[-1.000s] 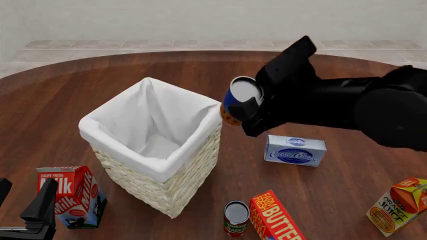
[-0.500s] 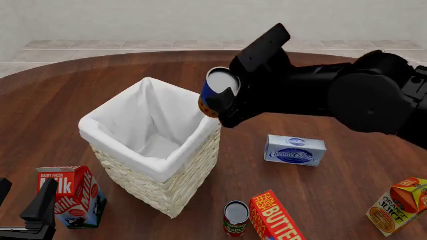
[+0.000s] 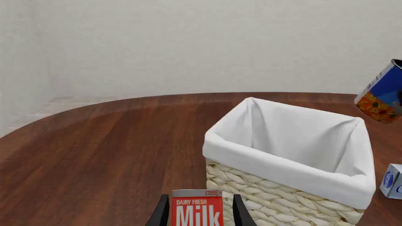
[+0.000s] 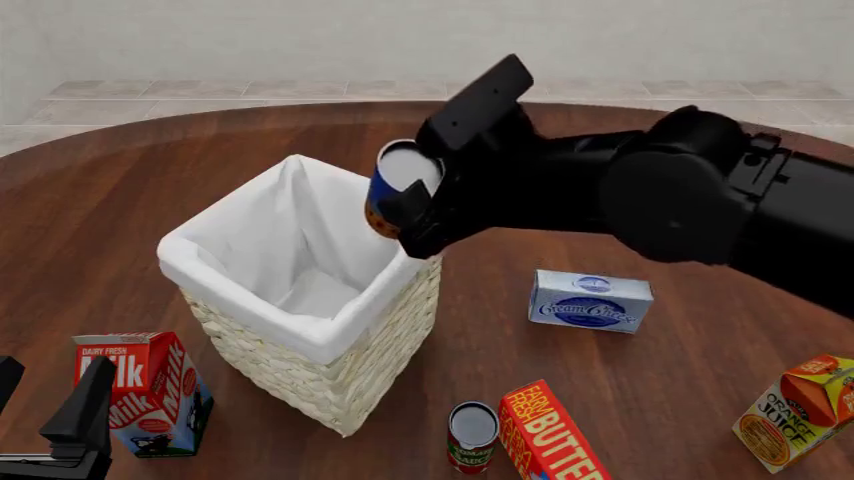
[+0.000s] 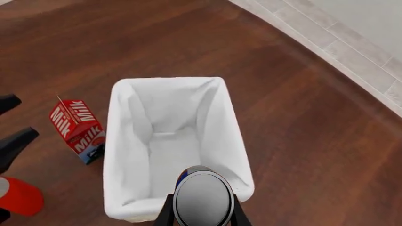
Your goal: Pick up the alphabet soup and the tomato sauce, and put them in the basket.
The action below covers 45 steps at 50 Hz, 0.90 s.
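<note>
One can is up in the air: our right gripper [image 4: 416,205] clamps the soup [image 4: 396,187], tilted, just above the basket's [image 4: 300,335] right rim. We judge it sits only partly over the opening, so we want it further in over the white liner before we let go, or it could clip the rim and tumble out. Our wrist view shows the silver top low against the near edge, which backs that up. The sauce [image 4: 471,434] waits on the table beside the butter [image 4: 551,437]. Our left gripper [image 4: 67,432] idles by the milk [image 4: 144,392], fingers spread and empty.
</note>
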Available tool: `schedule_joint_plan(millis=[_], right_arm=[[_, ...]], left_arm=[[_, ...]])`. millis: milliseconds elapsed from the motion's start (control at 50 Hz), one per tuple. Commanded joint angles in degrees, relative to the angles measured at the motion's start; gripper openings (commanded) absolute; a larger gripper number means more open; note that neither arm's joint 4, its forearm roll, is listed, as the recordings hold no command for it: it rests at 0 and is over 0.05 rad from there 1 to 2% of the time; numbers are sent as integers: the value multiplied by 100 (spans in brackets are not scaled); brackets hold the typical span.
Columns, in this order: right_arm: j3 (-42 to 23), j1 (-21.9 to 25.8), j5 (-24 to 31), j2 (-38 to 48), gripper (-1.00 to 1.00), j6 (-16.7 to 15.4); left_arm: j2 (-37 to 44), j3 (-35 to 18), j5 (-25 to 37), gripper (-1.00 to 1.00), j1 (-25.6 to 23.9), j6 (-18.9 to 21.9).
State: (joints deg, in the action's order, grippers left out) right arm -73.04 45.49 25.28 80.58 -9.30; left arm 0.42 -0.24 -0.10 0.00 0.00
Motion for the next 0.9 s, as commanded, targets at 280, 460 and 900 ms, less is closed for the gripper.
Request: schedule_joint_plan(millis=[280,460,900], right_arm=[[-382,197,-202,519,-100,145],[-513,237,-232,715,-100,165],[-879,325,-281,1280,-100,196]], left_arm=[[0,0,0,100,0,0],[0,0,0,100,0,0],[0,0,0,100,0,0]])
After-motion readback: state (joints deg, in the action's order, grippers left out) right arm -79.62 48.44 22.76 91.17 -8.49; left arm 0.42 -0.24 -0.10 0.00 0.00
